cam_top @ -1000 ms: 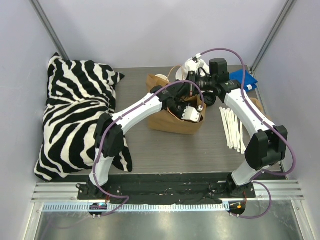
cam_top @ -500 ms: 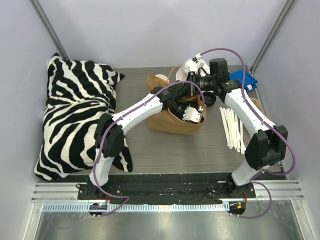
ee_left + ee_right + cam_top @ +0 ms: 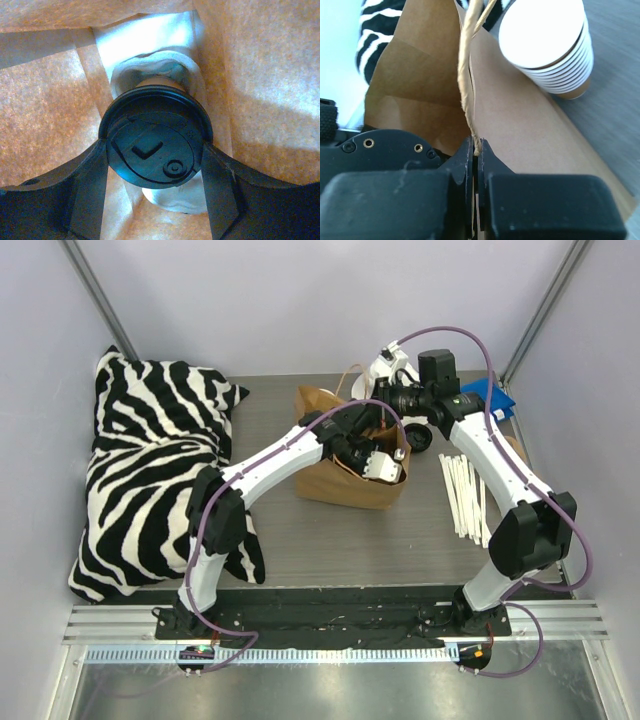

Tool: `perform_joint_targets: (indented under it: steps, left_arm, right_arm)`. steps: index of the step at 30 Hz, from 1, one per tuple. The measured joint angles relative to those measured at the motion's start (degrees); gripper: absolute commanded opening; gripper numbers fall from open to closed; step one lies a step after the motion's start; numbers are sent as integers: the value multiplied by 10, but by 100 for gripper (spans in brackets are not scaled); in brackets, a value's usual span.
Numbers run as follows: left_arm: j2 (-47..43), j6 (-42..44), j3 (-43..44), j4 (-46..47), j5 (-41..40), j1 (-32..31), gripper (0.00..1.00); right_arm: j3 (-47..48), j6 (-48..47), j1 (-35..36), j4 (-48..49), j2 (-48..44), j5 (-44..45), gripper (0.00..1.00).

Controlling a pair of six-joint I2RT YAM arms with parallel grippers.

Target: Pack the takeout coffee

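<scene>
Takeout coffee [image 3: 152, 145] in L jaws, bag walls [image 3: 260, 60] close; R jaws pinch handle [image 3: 466, 85]

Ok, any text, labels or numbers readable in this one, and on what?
No readable text anywhere.
Takeout coffee lid, held by the left gripper: only a moulded angle mark and ring; tiny raised marks near its rim are too small to read.
Paper bag, its handle pinched in the right gripper: plain.
Stack of cups: plain.

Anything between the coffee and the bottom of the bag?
Yes, a holder. The takeout coffee, lid clamped by the left gripper, sits over a pale moulded holder inside the paper bag; its base is hidden.
</scene>
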Motion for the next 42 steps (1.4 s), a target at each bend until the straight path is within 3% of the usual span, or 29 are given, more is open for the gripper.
perform_joint_targets:
  steps: [14, 26, 27, 28, 42]
  left_arm:
    - [0, -8, -2, 6, 3, 2, 48]
    - [-4, -30, 4, 8, 22, 15, 66]
    - [-4, -32, 5, 7, 22, 16, 75]
    - [-4, -34, 6, 6, 22, 16, 76]
    - [-7, -40, 9, -2, 24, 20, 78]
  right_arm:
    - [0, -77, 6, -4, -10, 77, 1]
    - [0, -97, 6, 6, -10, 80, 1]
    - [0, -97, 6, 7, -10, 80, 1]
    - [0, -97, 7, 8, -10, 80, 1]
    - [0, -98, 7, 21, -11, 89, 1]
